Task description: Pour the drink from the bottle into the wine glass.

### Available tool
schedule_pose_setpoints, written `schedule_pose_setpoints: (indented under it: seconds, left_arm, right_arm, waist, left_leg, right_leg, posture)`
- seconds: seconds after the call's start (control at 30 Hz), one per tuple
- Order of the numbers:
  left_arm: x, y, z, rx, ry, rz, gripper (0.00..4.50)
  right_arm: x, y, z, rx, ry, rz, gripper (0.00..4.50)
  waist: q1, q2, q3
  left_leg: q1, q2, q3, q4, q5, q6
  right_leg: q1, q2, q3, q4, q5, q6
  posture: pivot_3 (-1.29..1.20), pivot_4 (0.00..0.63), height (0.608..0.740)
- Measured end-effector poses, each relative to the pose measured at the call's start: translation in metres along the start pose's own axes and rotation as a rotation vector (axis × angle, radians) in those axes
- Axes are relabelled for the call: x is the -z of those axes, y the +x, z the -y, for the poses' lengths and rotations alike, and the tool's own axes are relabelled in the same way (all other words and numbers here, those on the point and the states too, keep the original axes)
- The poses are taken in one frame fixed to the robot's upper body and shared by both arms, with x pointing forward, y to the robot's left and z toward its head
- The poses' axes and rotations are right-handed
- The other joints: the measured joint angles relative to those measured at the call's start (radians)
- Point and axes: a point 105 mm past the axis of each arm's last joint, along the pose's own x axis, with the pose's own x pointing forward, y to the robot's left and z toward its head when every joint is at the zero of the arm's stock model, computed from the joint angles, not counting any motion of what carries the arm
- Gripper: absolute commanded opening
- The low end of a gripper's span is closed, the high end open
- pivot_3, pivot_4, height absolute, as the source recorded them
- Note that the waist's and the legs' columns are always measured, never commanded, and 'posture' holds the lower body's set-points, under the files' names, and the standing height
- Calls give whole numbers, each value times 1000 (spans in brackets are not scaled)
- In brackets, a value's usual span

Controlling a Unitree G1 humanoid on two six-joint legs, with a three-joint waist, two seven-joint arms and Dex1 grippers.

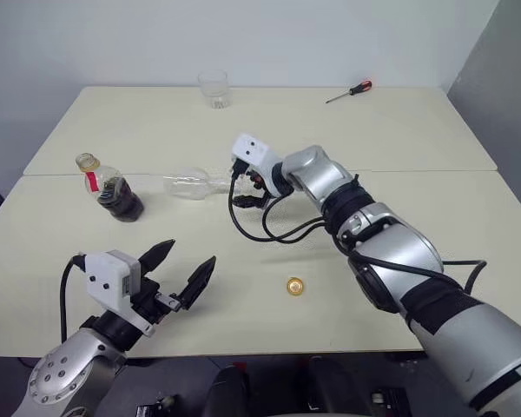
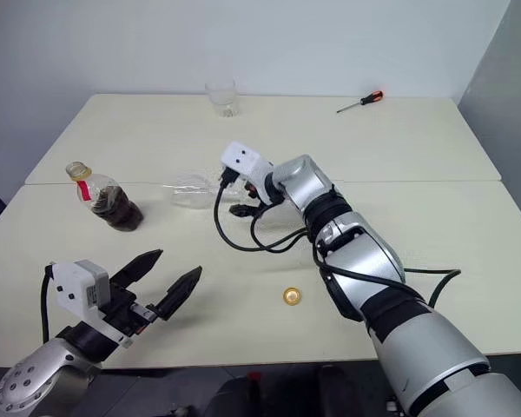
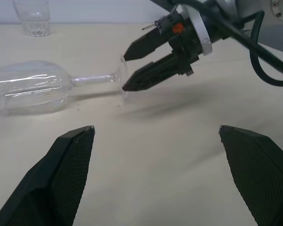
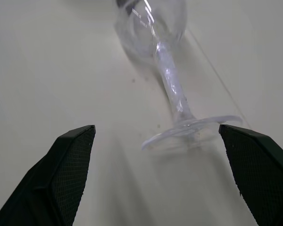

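Head camera, left eye: cream table (image 1: pixel 399 130), seam running across it. The wine glass (image 1: pixel 191 184) lies on its side near the middle, bowl toward nine o'clock, foot toward three. The right gripper (image 1: pixel 248 192) sits at the foot end, fingers spread wide, nothing held. The bottle (image 1: pixel 111 189) stands upright at nine o'clock of the glass, well apart from it, neck uncapped, the drink (image 1: pixel 122 201) pooled dark in its lower body. A yellow cap (image 1: pixel 295 286) rests alone toward six o'clock of the glass. The left gripper (image 1: pixel 184 268) hovers near the front edge at seven o'clock, fingers splayed, empty. A tumbler (image 1: pixel 214 89) stands upright at twelve o'clock, a red-handled screwdriver (image 1: pixel 350 91) at one o'clock.

Right eye: same layout; black cables loop under the right wrist.

Left wrist camera: own two fingers (image 3: pixel 66 174) stand far apart over bare tabletop. Beyond them, the fallen glass, stem level, and the other gripper's black fingertips (image 3: pixel 148 77) just at the round foot, one above and one below its rim; contact unclear.

Right wrist camera: fingers (image 4: pixel 61 174) wide open either side of the glass's foot (image 4: pixel 191 131), not gripping. Stem runs away toward the bowl.
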Motion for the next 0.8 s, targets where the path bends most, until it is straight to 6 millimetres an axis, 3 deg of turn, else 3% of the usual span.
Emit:
schedule_pose_setpoints:
  seconds: [0.3, 0.6, 0.8]
  left_arm:
    - [2, 1, 3, 12, -9, -4, 4500]
    - [2, 1, 3, 12, -9, -5, 4500]
    - [2, 1, 3, 12, -8, -4, 4500]
  right_arm:
    - [-26, 5, -7, 13, -34, 67, 4475]
    - [-32, 12, -12, 39, -82, 95, 4475]
    - [-22, 23, -22, 45, -236, 51, 4475]
  waist:
    - [0, 0, 0]
    - [0, 0, 0]
    - [0, 0, 0]
  left_leg:
    - [0, 0, 0, 0, 0, 0]
    - [0, 0, 0, 0, 0, 0]
    - [0, 0, 0, 0, 0, 0]
  right_leg:
    - [0, 0, 0, 0, 0, 0]
    - [0, 0, 0, 0, 0, 0]
    - [0, 0, 0, 0, 0, 0]
  posture:
    - [0, 150, 740]
    - [0, 150, 740]
    - [0, 150, 740]
